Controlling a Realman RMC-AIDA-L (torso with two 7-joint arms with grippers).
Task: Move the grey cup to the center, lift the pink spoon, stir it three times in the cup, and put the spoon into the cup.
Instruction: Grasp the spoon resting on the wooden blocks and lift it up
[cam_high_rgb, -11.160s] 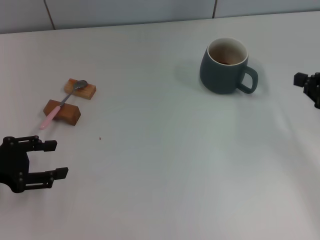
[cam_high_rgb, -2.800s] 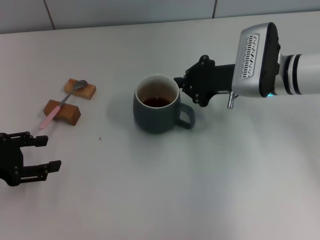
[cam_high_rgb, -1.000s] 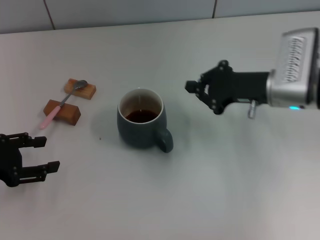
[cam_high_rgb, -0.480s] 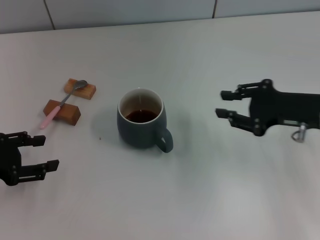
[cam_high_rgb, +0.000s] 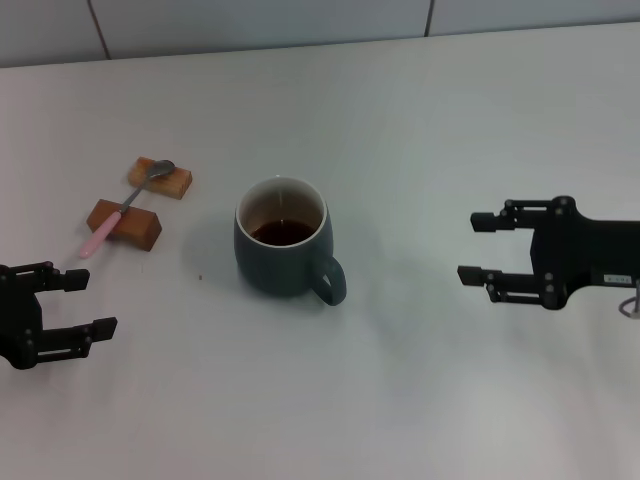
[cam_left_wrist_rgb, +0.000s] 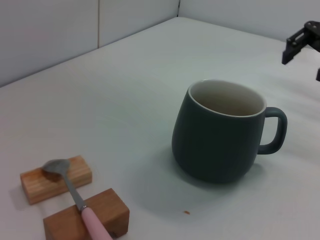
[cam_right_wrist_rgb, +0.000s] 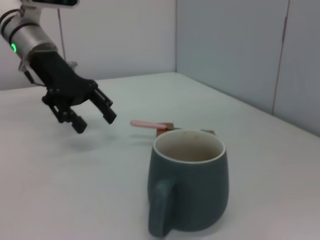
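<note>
my right gripper (cam_high_rgb: 482, 247) has its fingers (cam_high_rgb: 484, 220) spread with nothing between them, hanging just above the worktop (cam_high_rgb: 400, 400) well to the right of the grey cup (cam_high_rgb: 285, 247), with bare surface in between. my left gripper (cam_high_rgb: 82, 303) sits low at the near left edge, fingers (cam_high_rgb: 60, 277) also spread and holding nothing, a little nearer to me than the pink spoon (cam_high_rgb: 124, 209); the right wrist view shows it from across the worktop (cam_right_wrist_rgb: 80, 112), open the same way. moving outward, the cup stands upright near the middle of the worktop, handle turned toward me and to the right, dark liquid inside it, and neither gripper touches it, so i judge the first step, bringing the cup to the center, as done. the spoon lies untouched across the two wooden blocks (cam_high_rgb: 142, 203) to the left of the cup, its metal bowl on the farther block and its pink handle sticking out past the nearer one toward my left gripper. so what is left, as i read it, is most of the job: picking up the spoon, which looks like work for the left arm given where it is, then the three stirs in the cup, then leaving the spoon standing in it.
</note>
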